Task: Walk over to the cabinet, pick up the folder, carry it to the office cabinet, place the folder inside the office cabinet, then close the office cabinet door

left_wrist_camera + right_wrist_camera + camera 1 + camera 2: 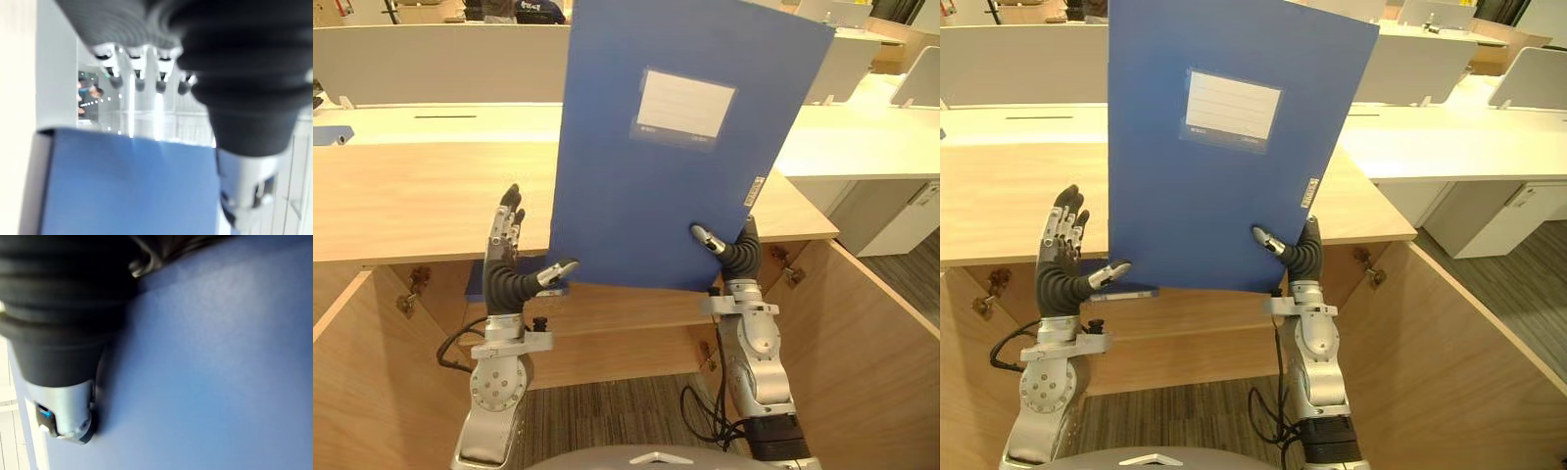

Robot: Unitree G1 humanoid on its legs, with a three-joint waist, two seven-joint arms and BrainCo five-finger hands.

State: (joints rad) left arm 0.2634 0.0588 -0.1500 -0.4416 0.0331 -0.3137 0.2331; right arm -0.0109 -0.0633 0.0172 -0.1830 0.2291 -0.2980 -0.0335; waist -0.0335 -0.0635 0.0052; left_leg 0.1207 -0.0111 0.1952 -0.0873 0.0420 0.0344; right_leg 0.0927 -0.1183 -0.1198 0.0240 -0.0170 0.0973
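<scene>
The blue folder (656, 166) with a white label stands upright in the air above the wooden cabinet's top (411, 201). My right hand (741, 257) is shut on its lower right corner, thumb on the front face and fingers behind it; up close the folder's blue face (220, 357) lies against that hand. Beside the lower left corner my left hand (504, 279) is open, fingers straight up, and its thumb tip is in front of the folder's face. The left wrist view shows those straight fingers (137, 68) above the folder (122, 186).
Below the hands the wooden cabinet is open, with a door swung out at each side (886, 333) (352, 372) and a shelf (617, 313) inside. A second flat blue item (1126, 291) lies on that shelf. White desks with partitions (431, 59) stand behind.
</scene>
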